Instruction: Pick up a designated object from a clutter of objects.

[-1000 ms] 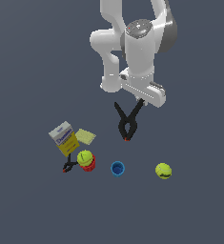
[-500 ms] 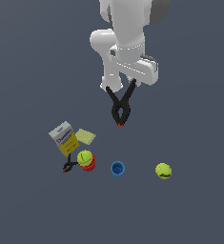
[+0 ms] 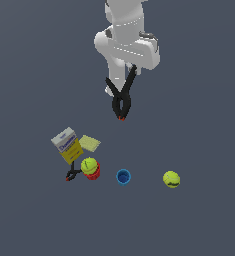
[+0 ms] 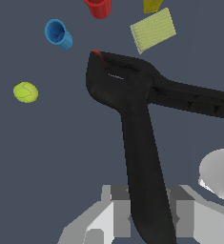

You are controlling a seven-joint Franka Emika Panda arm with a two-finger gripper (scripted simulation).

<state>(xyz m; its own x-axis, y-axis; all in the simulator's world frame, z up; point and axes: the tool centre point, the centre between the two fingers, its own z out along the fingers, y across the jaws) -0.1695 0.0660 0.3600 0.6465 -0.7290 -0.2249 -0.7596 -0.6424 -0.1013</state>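
Note:
The designated object, a large black spring clamp [image 3: 121,100] with an orange-red jaw tip, hangs tip-down in the air, well above the clutter of objects. My gripper [image 3: 131,71] is shut on one of its long handles. In the wrist view that handle [image 4: 144,157] runs down between my grey fingers [image 4: 114,206], and the other handle splays off sideways. The clamp's red tip [image 4: 97,54] points toward the cups below.
On the floor lie a yellow and grey-blue box [image 3: 67,145], a pale yellow pad [image 3: 89,143], a red cup [image 3: 94,173] with a tennis ball [image 3: 89,165] on it, a small black clamp [image 3: 71,175], a blue cup [image 3: 123,176] and a second tennis ball [image 3: 171,179].
The arm has carried the large clamp higher and toward the exterior view's left. The clamp now hangs more upright. The items on the floor have not moved.

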